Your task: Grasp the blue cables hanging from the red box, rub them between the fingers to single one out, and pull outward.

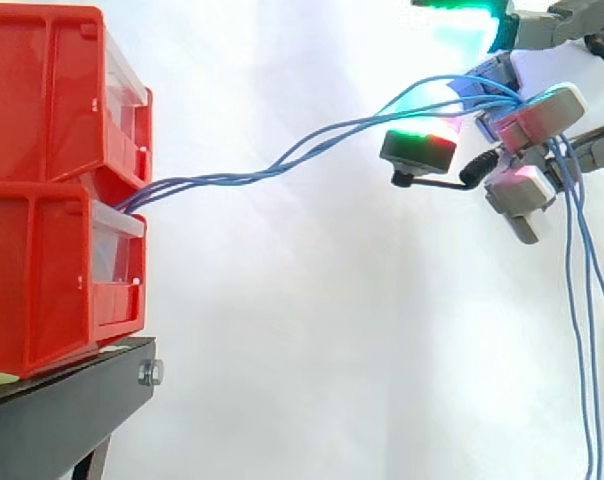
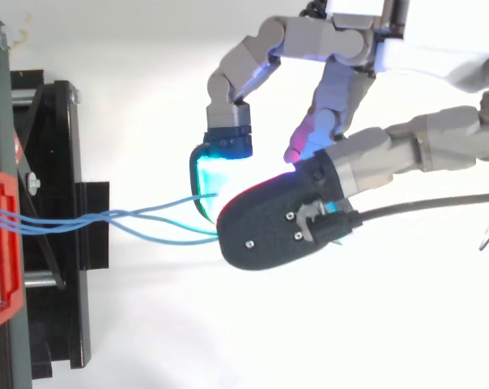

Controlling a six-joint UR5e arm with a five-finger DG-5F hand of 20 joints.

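Note:
Several thin blue cables [image 1: 282,160] run out of the gap between two stacked red boxes [image 1: 52,120] on the left and rise in a slack curve to my hand [image 1: 542,115] at the upper right. The hand is shut on the blue cables, its glowing pads curled round the bundle. Past the fingers the loose cable ends [image 1: 582,330] hang straight down at the right edge. From above, the cables [image 2: 107,219] leave the red box [image 2: 2,243], cross each other midway and vanish under the hand [image 2: 350,162], well away from the box.
The red boxes sit on a black stand [image 1: 62,410], whose frame [image 2: 58,243] juts toward the hand in the top view. A white curtain lies behind everything. Open space separates the stand from the hand.

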